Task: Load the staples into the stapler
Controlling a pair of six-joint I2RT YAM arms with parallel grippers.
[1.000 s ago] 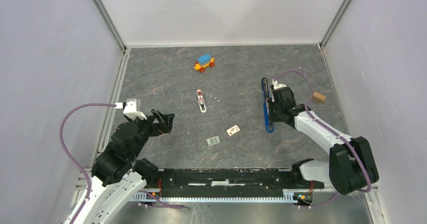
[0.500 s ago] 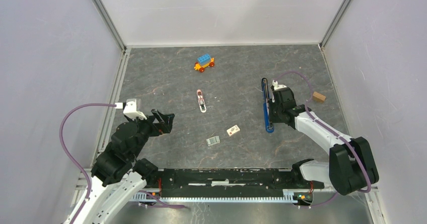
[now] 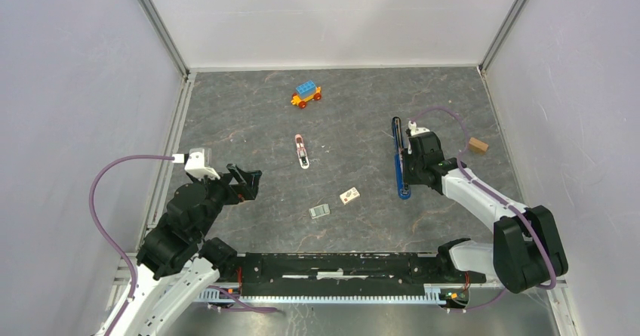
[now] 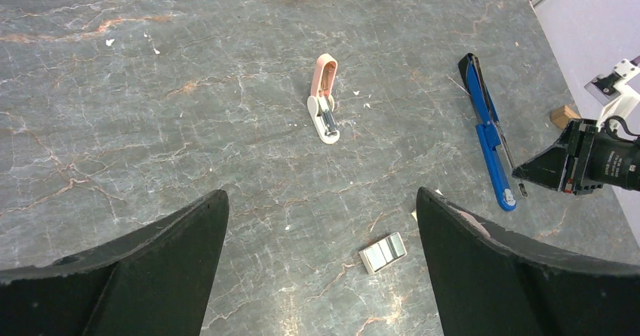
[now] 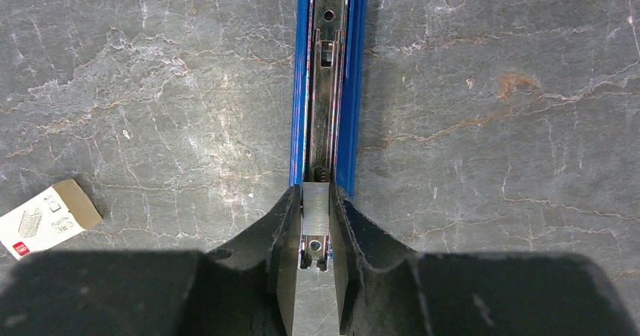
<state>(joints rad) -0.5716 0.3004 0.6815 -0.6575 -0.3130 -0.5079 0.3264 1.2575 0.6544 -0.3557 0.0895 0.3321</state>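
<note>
Silver and short, the strip of staples (image 5: 315, 214) is clamped between the fingers of the right end effector (image 5: 315, 197), which is clenched on it at the near end of the stapler (image 5: 300, 87). The stapler is laid open flat on the right half of the grey surface (image 5: 490, 200). Its dark-blue shell runs away from the arm and its metal rail (image 5: 330, 102) is turned upward. The strip is lined up with the rail's channel, so the step in hand is judged to be the loading itself. The next move is judged to call for the strip to be slid squarely into the channel without tilting and then let go. After that the top would have to be folded shut.

The left end effector (image 4: 321, 194) is released, jaws wide, over the near left of the surface and well apart from the stapler; nothing is grasped by it. Between the arms a spare block of staples (image 3: 319, 211) and a small staple box (image 3: 349, 195) are seen lying. Farther off are a pink mini stapler (image 3: 302, 152), a wooden block (image 3: 477, 146) and a toy car (image 3: 306, 94).

Whether the strip is already seated in the channel or only held above it cannot be told, because the rail's near end is covered by the fingers. The stapler's far end is cut off at the top of the right wrist view. From overhead the strip is too small to be made out.
</note>
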